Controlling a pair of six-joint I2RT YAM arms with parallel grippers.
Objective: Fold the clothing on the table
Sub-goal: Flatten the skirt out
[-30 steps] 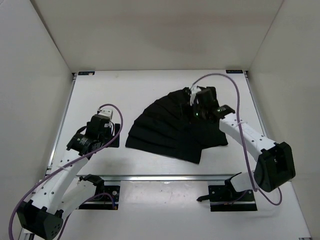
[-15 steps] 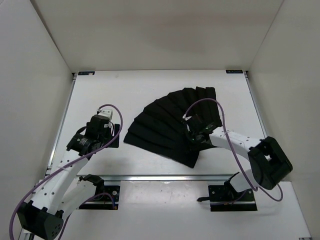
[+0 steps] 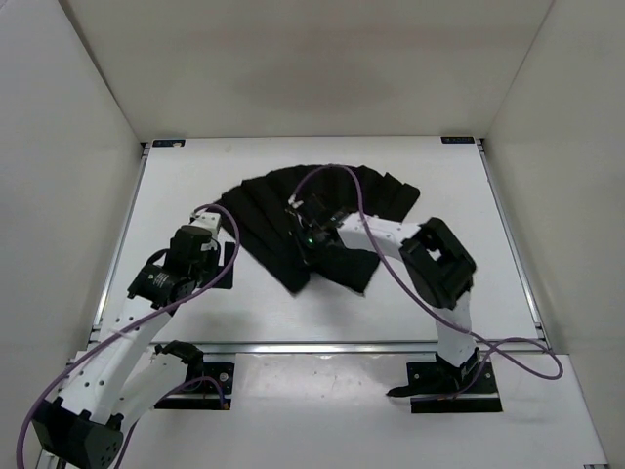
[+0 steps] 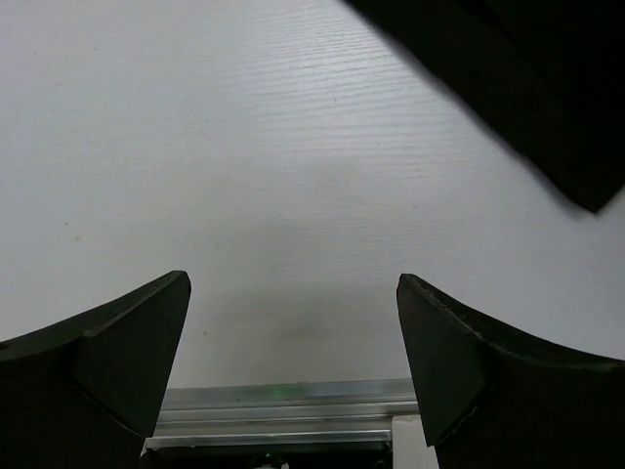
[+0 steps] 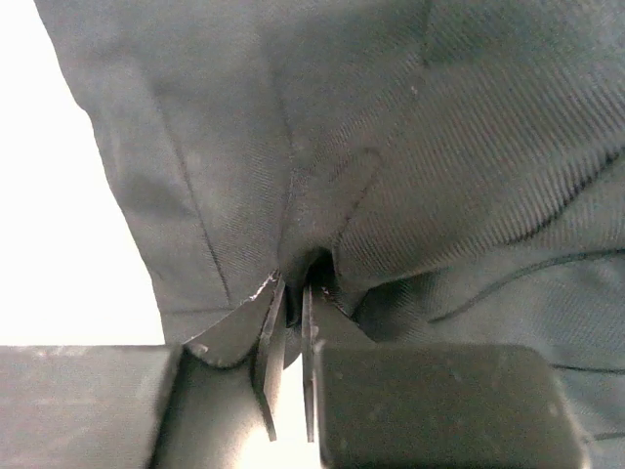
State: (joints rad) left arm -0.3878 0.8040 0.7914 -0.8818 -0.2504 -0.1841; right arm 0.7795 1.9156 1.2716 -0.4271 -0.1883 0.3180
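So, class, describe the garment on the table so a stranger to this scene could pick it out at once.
Start with the white table between pale walls. Near its middle lies the clothing, a black pleated fan of cloth. It is the only soft thing there, pinched by the right gripper.

text: none legible | labels: none | numbers: none | signs: none

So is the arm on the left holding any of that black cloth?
No, the left gripper stands open over the table, with the clothing lying apart from its fingers.
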